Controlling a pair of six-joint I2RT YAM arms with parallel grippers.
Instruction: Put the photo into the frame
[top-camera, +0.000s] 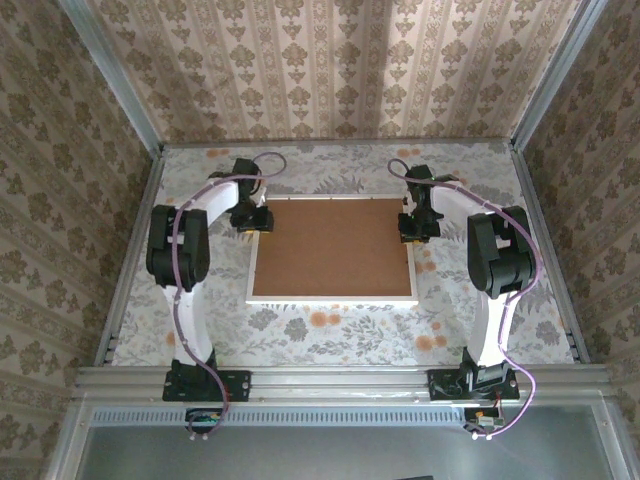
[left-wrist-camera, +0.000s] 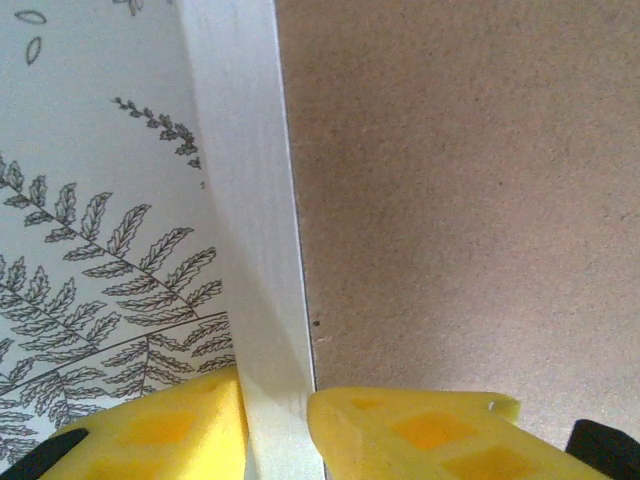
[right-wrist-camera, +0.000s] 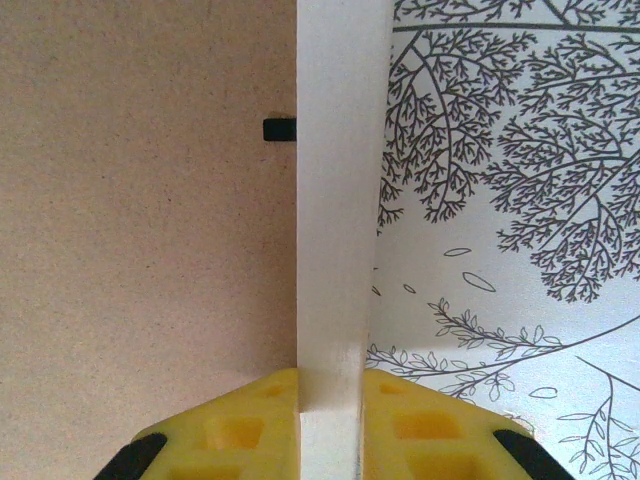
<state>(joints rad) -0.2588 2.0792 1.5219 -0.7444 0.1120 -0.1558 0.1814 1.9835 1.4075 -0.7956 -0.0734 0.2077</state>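
Floral-papered tabletop (top-camera: 330, 335), centre: the thin white rectangular picture frame (top-camera: 332, 298) lies back-up, plain brown backing board (top-camera: 335, 245) seated, as the left gripper (top-camera: 252, 220) and right gripper (top-camera: 413, 228) each pinch a far side rail, apparently steadying it.

Open: surface (top-camera: 330, 335) strip betw. frame (top-camera: 333, 298) & arm bases (top-camera: 205, 383). Blocked: far ends of frame's side rails, L gripper (top-camera: 252, 222) & R gripper (top-camera: 414, 232) clamped there.
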